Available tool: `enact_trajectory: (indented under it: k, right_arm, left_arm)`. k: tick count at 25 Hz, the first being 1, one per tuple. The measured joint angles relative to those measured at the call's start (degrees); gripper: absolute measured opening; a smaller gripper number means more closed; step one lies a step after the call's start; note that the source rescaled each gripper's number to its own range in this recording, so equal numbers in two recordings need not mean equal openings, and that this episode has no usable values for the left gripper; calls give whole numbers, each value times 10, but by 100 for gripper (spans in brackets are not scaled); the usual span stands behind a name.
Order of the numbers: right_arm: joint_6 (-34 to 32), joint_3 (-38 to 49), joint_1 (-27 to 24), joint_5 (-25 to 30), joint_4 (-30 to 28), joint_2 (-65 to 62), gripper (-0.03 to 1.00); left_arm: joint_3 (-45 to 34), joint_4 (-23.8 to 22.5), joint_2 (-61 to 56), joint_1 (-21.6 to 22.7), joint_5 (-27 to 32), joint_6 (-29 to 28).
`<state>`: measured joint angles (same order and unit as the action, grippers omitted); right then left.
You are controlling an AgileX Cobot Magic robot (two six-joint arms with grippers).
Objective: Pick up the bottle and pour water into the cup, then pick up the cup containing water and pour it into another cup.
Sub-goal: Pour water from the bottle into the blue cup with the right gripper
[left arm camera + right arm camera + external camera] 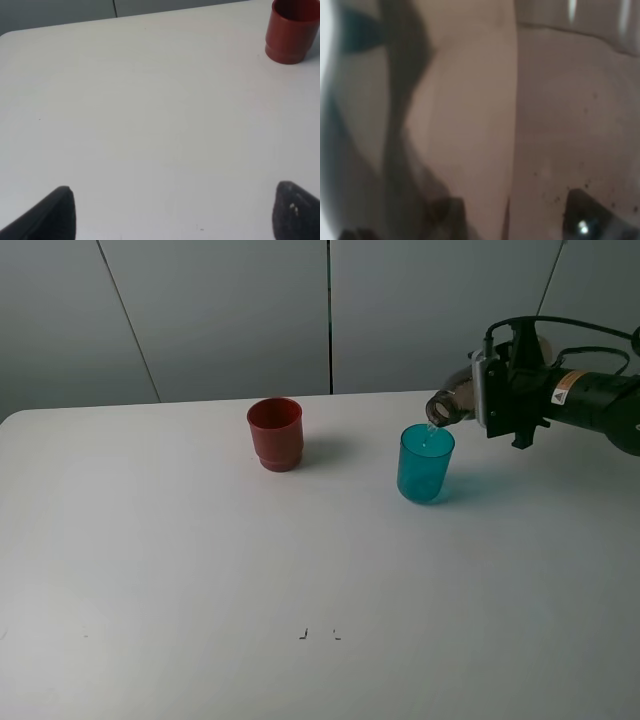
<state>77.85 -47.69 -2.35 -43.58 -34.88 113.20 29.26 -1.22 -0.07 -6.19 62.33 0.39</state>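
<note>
The smoky brown bottle (452,406) lies tipped almost level in my right gripper (497,400), which is shut on it. Its mouth hangs just above the rim of the teal cup (425,464), and a thin stream of water runs down into it. Up close in the right wrist view the bottle (470,120) fills the picture as a blur, with a patch of the teal cup (362,30) at one corner. The red cup (275,434) stands upright to the left, apart from both. My left gripper (175,194) is open over bare table, with the red cup (291,31) far ahead of it.
The white table (200,580) runs back to a grey panelled wall. Two small dark marks (318,634) lie near the front edge. My left arm does not show in the exterior high view.
</note>
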Motion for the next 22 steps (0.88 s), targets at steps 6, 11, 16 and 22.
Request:
enact_trajectory:
  k: [6,11,16,22]
  right_arm:
    - [14,0,0,0,3,0,0]
    - [21,0,0,-1,14,0,0]
    - [38,0,0,-2,16,0,0]
    - [42,0,0,-2,25,0,0]
  left_arm:
    - [0,0,0,0,0,0]
    - [0,0,0,0,0,0]
    - [0,0,0,0,0,0]
    - [0,0,0,0,0,-4]
